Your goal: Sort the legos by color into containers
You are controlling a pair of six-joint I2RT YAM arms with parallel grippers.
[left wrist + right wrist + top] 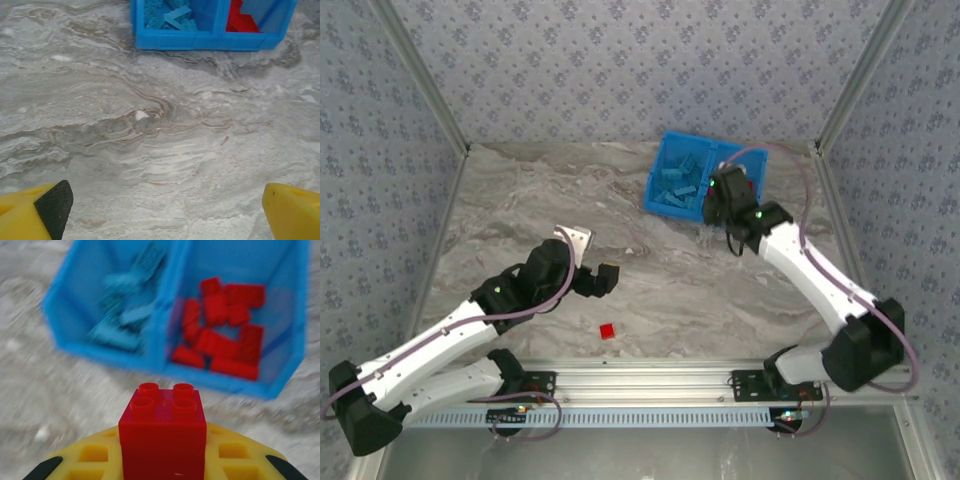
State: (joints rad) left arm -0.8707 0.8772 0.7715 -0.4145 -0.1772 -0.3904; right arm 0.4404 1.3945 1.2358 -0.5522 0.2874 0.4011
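Right pincer (164,467) clamping small red studded plastic brick (162,427) before bright blue divided bin (117,354), left pincer (170,210) wide apart, empty

Smeared by motion ahead of the right gripper (162,472): the bin (120,356) and its light blue legos (122,315), too blurred to count or tell apart. Far wall of the bin cut by the upper edge. Base of the clamped red brick (163,437) lost below the frame, fingers (45,471) visible on both sides of it. Ahead of the left gripper (167,210), the bin cropped by the upper edge just beyond its near wall; fingertips (35,212) clipped at the lower corners. From above, right compartment hidden under the right wrist; lone red lego (607,331) near the left gripper too small for studs.
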